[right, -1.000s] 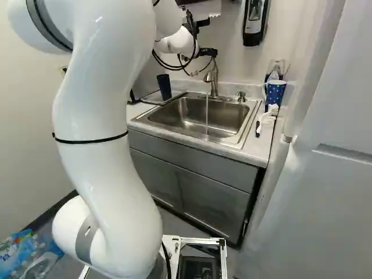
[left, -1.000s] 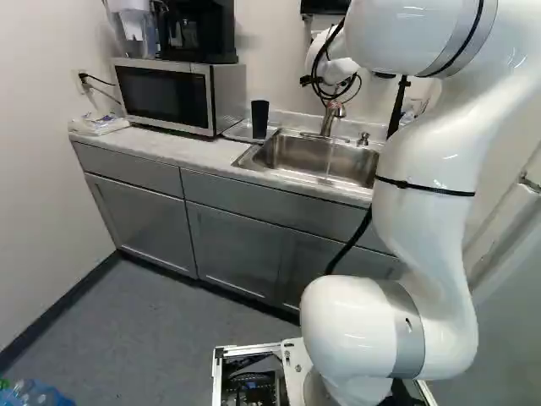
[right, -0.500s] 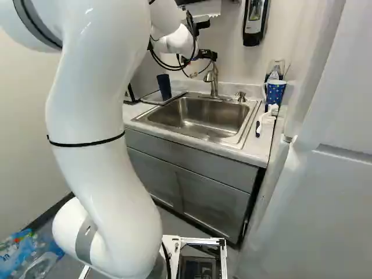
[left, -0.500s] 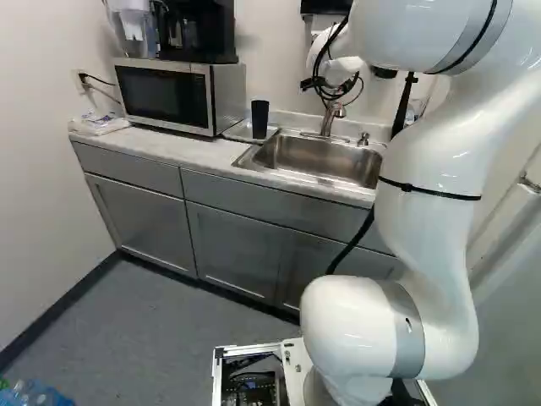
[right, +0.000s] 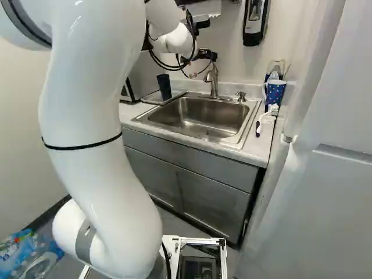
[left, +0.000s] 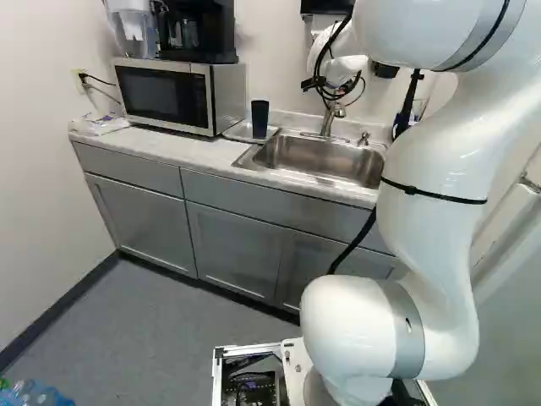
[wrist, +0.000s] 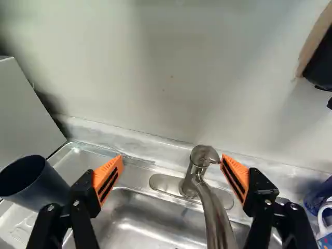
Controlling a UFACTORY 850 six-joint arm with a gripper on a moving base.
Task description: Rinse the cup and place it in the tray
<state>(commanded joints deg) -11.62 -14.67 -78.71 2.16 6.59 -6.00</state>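
Note:
My gripper [right: 207,55] is by the top of the faucet [right: 214,81] in the right base view. In the wrist view the gripper [wrist: 172,156] stands wide open, the faucet [wrist: 211,207] and its lever between the spread fingers, untouched by either pad. The dark cup [right: 164,87] stands upright on the tray [right: 150,100], left of the sink. Seen from the wrist, the cup [wrist: 39,181] lies beyond the finger on the microwave's side, its mouth up, with the tray [wrist: 72,162] around it. No water runs from the spout.
The steel sink [right: 195,116] lies under the gripper. A microwave [left: 173,95] stands beside the tray. On the sink's other side are a dotted blue mug [right: 275,92] and a brush [right: 267,119]. A dispenser [right: 255,22] hangs on the wall; a tall white door [right: 331,174] rises at the right.
The water stream seen falling into the sink a second ago has stopped. My upper arm has swung slightly, while the gripper stays close to the faucet. Cup, tray and base have not moved.

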